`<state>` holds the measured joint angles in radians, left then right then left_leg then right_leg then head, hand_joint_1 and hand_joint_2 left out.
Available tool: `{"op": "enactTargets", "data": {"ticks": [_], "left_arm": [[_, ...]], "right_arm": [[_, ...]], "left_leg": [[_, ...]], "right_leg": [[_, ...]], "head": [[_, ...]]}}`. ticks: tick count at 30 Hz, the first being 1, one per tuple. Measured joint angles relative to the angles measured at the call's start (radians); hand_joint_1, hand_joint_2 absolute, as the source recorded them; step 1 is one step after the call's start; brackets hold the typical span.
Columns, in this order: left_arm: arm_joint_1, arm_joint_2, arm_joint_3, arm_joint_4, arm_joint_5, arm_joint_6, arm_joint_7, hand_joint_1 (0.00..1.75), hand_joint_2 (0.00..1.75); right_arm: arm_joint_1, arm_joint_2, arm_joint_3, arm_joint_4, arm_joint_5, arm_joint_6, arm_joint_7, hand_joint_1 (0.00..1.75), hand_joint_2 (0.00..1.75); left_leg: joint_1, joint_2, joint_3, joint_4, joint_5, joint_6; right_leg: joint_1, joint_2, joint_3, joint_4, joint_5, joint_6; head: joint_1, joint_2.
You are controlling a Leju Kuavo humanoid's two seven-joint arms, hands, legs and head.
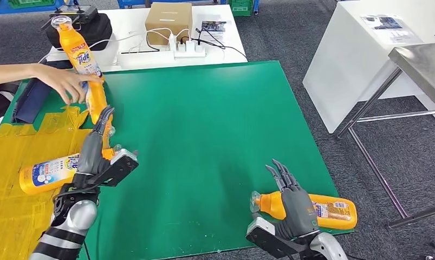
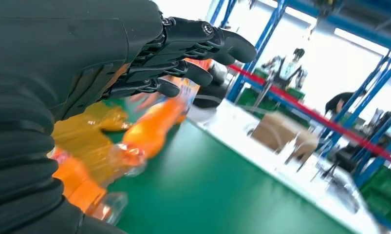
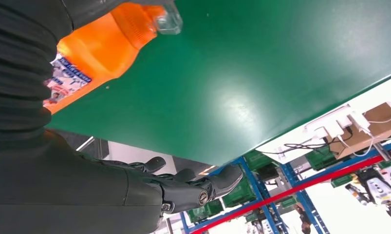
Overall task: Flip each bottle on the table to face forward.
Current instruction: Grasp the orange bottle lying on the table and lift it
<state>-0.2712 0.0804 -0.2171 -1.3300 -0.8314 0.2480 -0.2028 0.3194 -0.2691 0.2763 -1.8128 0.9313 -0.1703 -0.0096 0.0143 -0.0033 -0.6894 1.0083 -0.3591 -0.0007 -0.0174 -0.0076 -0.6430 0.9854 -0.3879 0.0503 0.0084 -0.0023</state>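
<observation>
Meanwhile, a person's hand (image 1: 69, 81) held a tilted Tide bottle beside an upright one at the green surface (image 1: 204, 135)'s far left. Nearer, the left hand (image 1: 96, 149) hovered empty, fingers spread, above a lying bottle (image 1: 44, 173), likely next to be grasped and turned. The right hand (image 1: 291, 197), also open and empty, hung over another lying bottle (image 1: 326, 208).

Green table (image 1: 204, 135): yellow tape patch (image 1: 20, 157) at 9 o'clock; orange bottles lying at 8 (image 1: 47, 172), 10 (image 1: 97, 100) and 5 o'clock (image 1: 326, 210).

orange bottles (image 1: 307, 208), green table mat (image 1: 215, 135), yellow tape patch (image 1: 20, 179), white side table (image 1: 134, 32)
</observation>
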Motion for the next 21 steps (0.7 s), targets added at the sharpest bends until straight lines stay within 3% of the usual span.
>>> {"op": "enactTargets", "data": {"ticks": [6, 15, 21], "left_arm": [[0.048, -0.001, 0.024, -0.121, 0.011, -0.004, -0.007, 0.00, 1.75], [0.076, -0.001, 0.034, -0.182, 0.040, -0.004, -0.028, 0.00, 1.75], [0.162, -0.007, 0.063, -0.261, 0.103, -0.004, -0.071, 0.00, 1.75]], "right_arm": [[0.029, -0.027, -0.007, -0.039, 0.000, 0.000, 0.003, 0.00, 1.75], [0.038, -0.040, -0.008, -0.054, 0.009, 0.000, 0.012, 0.00, 1.75], [0.053, -0.068, -0.012, -0.059, 0.070, -0.002, 0.068, 0.00, 1.75]], "left_leg": [[0.000, 0.000, 0.001, 0.000, 0.001, 0.000], [0.000, 0.000, 0.001, 0.000, 0.001, 0.001], [0.000, 0.000, 0.001, 0.000, 0.000, 0.001]], "right_leg": [[0.000, 0.000, 0.000, 0.000, -0.001, -0.001], [-0.001, 0.000, 0.001, 0.000, -0.001, -0.001], [-0.001, 0.000, 0.001, 0.000, -0.001, 0.000]], "head": [[0.000, 0.000], [0.000, 0.000], [0.000, 0.000]]}}
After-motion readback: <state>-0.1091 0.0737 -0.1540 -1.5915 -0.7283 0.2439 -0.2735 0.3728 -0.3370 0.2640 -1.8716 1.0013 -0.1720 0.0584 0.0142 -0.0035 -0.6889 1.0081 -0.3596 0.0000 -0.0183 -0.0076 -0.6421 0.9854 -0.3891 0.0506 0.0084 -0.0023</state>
